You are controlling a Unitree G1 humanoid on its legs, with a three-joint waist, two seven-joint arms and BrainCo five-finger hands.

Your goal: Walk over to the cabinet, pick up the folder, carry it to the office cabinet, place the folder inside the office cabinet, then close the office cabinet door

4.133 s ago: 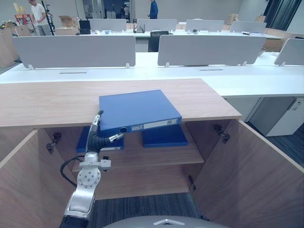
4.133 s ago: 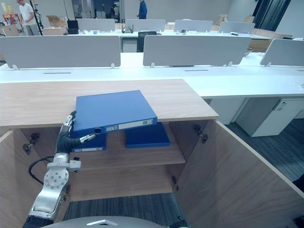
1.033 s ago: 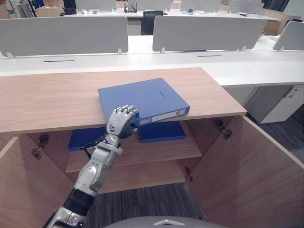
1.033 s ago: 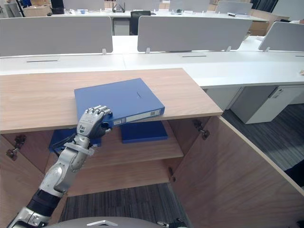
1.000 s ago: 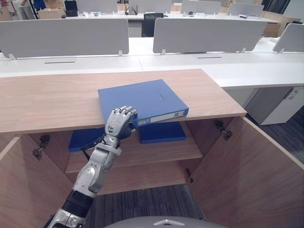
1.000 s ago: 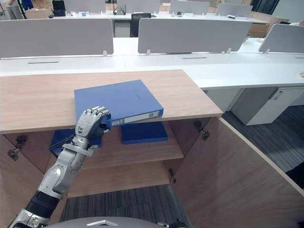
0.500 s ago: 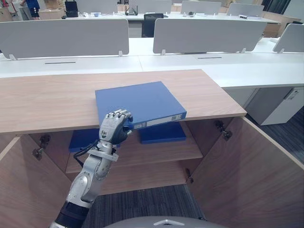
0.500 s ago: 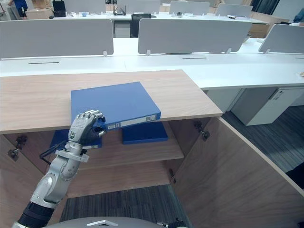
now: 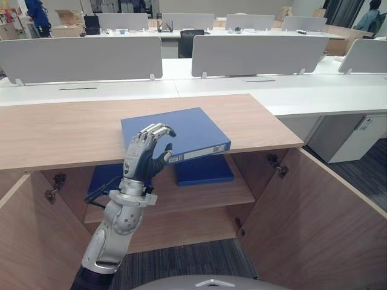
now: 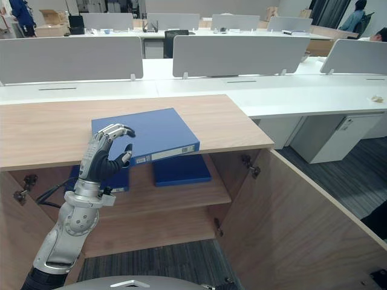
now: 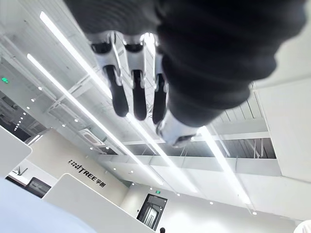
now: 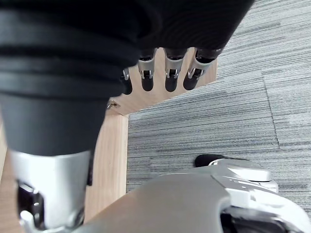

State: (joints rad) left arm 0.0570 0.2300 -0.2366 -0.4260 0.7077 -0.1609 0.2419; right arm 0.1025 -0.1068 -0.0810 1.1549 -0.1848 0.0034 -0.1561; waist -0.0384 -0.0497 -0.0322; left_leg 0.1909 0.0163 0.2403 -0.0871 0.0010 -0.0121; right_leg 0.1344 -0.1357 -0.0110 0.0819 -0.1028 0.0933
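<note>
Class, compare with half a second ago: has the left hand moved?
Yes. The left hand has opened: its fingers, then curled on the folder's near corner, now lift above the cabinet top's front edge.

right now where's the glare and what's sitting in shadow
Left wrist view: light strips glare behind the left hand, which shows dark against them. Left eye view: the folder on the cabinet top is evenly lit, the shelf below shaded. Right wrist view: right hand over evenly lit carpet.
</note>
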